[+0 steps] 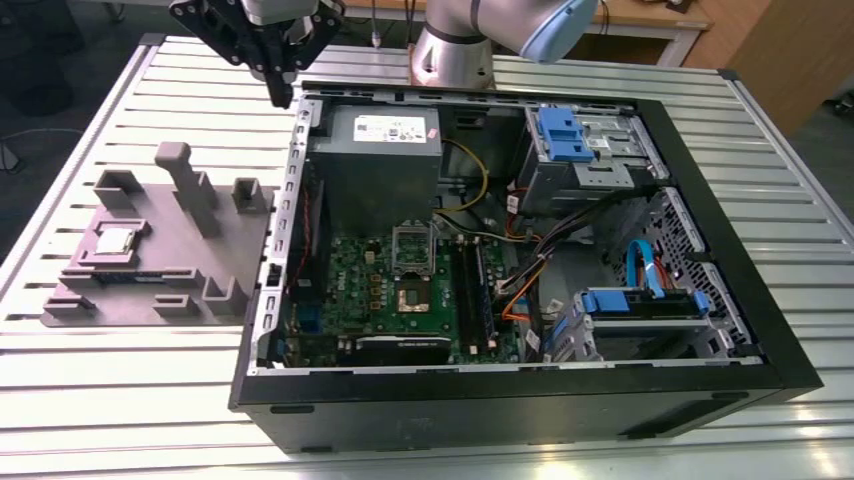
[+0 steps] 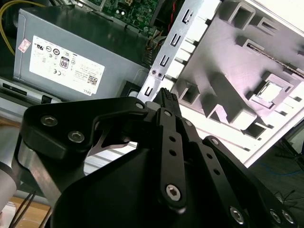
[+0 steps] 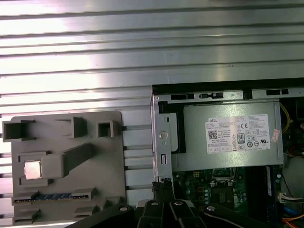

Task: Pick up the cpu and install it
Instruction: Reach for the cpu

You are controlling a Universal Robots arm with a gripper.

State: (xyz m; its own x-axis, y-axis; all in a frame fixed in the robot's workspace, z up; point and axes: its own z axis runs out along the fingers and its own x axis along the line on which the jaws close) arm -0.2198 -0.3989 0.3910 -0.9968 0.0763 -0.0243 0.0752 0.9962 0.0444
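Pick-up not yet begun, I'd say: the end effector (image 1: 280, 92) hangs closed and empty by the computer case (image 1: 534, 405) corner, well apart from the cpu (image 1: 115, 240) in its grey holder (image 1: 247, 240), so grasping calls for opening it.

End effector (image 1: 278, 92) by open case (image 1: 534, 405) corner; cpu (image 1: 115, 240) on grey fixture (image 1: 180, 248)

We see a slatted metal tabletop (image 1: 120, 400) carrying an open black computer case (image 1: 534, 405). Just beside it, on the exterior view's left, lies a grey moulded holder (image 1: 174, 255). Inside the case, a grey power supply (image 1: 380, 175) with a white label adjoins a green motherboard (image 1: 360, 280), and blue drive brackets (image 1: 566, 135) sit toward the exterior view's right.
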